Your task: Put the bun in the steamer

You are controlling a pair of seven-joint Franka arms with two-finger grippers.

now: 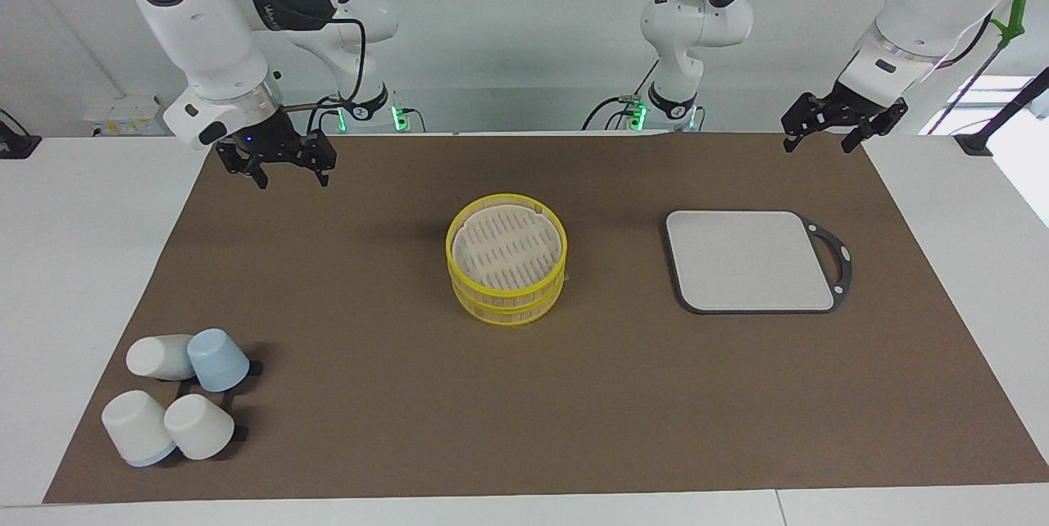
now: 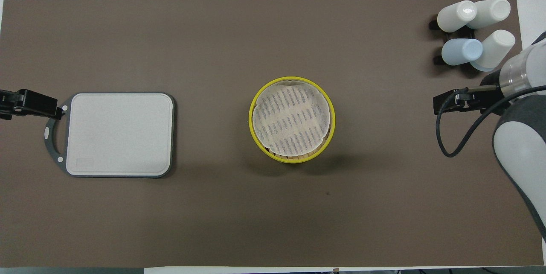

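The steamer (image 1: 506, 268) stands in the middle of the brown mat, a two-tier round basket with yellow rims; its cream slatted inner surface (image 2: 291, 120) holds nothing. The bun is not in view in either frame. My right gripper (image 1: 293, 180) hangs open and empty over the mat's edge at the right arm's end of the table, and shows in the overhead view (image 2: 458, 99). My left gripper (image 1: 818, 147) hangs open and empty over the mat's edge at the left arm's end, beside the board's handle in the overhead view (image 2: 30, 103). Both arms wait.
A grey square board (image 1: 750, 260) with a dark rim and handle lies toward the left arm's end. Several white and blue cups (image 1: 176, 403) lie on a black rack at the right arm's end, farther from the robots. The brown mat (image 1: 574, 411) covers the table.
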